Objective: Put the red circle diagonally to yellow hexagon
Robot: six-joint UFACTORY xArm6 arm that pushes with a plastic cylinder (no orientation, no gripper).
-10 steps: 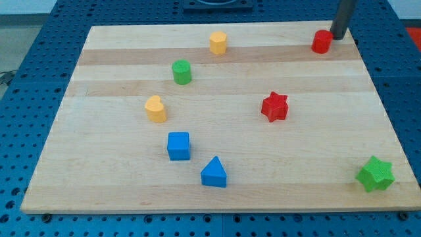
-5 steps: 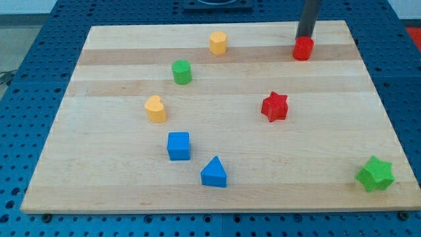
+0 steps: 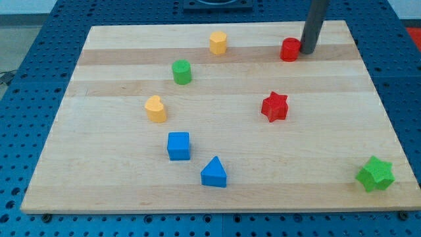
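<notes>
While my tip [image 3: 307,51] touches the red circle [image 3: 289,49] from the view's right, near the board's top, well right of the yellow hexagon [image 3: 218,43], we judge it light, rigid, slippery; we push low on its right side, holding nothing.

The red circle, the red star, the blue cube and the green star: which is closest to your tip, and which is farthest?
From my tip:
1. Red circle, right beside it on the view's left.
2. Red star, below it, mid-board.
3. Green star, bottom right corner.
4. Blue cube, lower left.
</notes>
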